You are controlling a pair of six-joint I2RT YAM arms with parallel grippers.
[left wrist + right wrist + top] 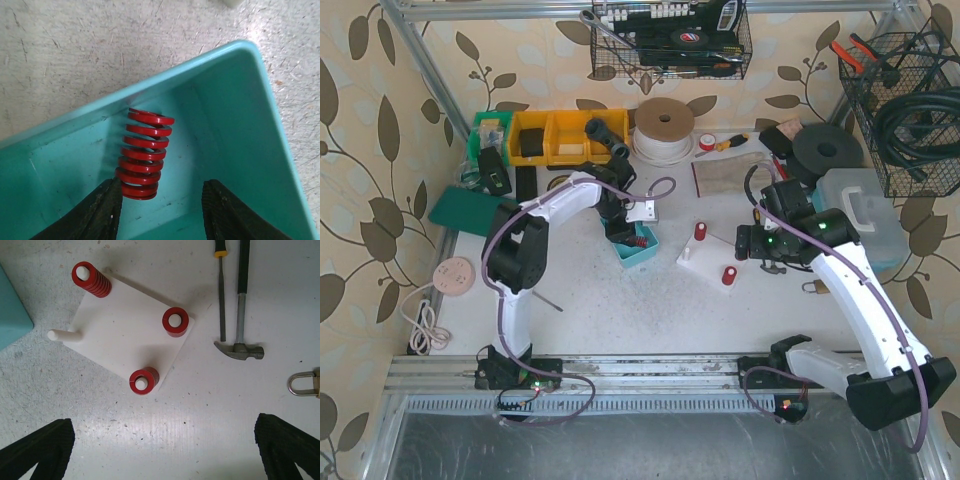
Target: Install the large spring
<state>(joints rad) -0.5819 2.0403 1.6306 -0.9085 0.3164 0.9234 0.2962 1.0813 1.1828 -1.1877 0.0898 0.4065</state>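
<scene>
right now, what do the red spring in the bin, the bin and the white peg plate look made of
Spring: likely steel under a glossy red coating; flat coils with sharp highlights. Bin: moulded teal plastic, smooth with scuffs and a rounded rim. Peg plate: matte white plastic, perhaps; uniform colour, no shine, but the look leaves it open.

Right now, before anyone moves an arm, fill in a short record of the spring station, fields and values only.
loose spring: red, inside the teal bin, near its wall
left fingers: open, straddling the spring's near end
white plate: four pegs
fitted springs: three, red, one per peg
bare peg: one, without a spring
right fingers: open, holding nothing
</scene>
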